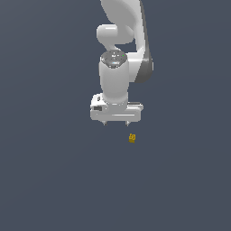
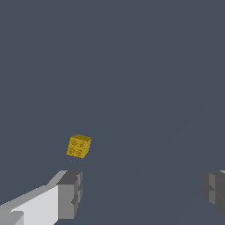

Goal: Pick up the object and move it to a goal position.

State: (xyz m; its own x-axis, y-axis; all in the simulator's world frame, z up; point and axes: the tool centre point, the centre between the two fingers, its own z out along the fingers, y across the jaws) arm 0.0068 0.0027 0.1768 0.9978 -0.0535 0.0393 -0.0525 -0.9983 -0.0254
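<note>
One object point(image 1: 132, 138) on dark surface point(image 1: 54, 180).

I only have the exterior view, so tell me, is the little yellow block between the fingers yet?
Observer: No. In the wrist view the yellow block lies outside the gap, beyond one fingertip.
Operator: Are the fingers spread?
Observer: Yes, the gripper is wide open, with nothing between the fingers.
Operator: What's on the block's face?
Observer: Small round stud-like marks, like a toy brick.
</note>
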